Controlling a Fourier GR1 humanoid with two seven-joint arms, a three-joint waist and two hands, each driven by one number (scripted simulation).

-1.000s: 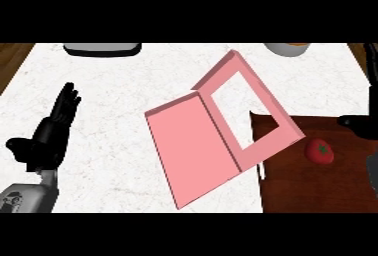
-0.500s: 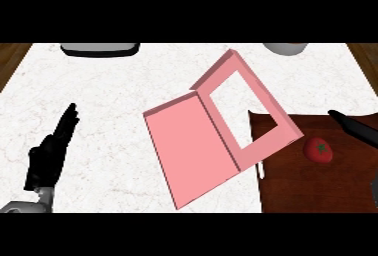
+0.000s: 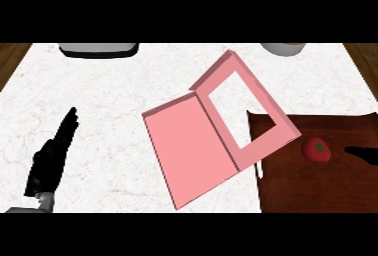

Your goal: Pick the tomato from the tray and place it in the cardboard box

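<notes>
Tomato [image 3: 317, 149] on the dark tray [image 3: 310, 190], right of the pink cardboard box [image 3: 198, 150]. Right hand [image 3: 365, 154] lies just right of it, nearer; finger state indiscernible. Left hand [image 3: 50, 160], fingers straight, rests far left.

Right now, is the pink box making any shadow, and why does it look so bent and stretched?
In the head view the pink cardboard box throws no clear shadow on the white counter; the light looks flat, with no glare. The steep downward look skews the box into a slanted shape. The tomato on the brown tray also has no clear shadow.
</notes>
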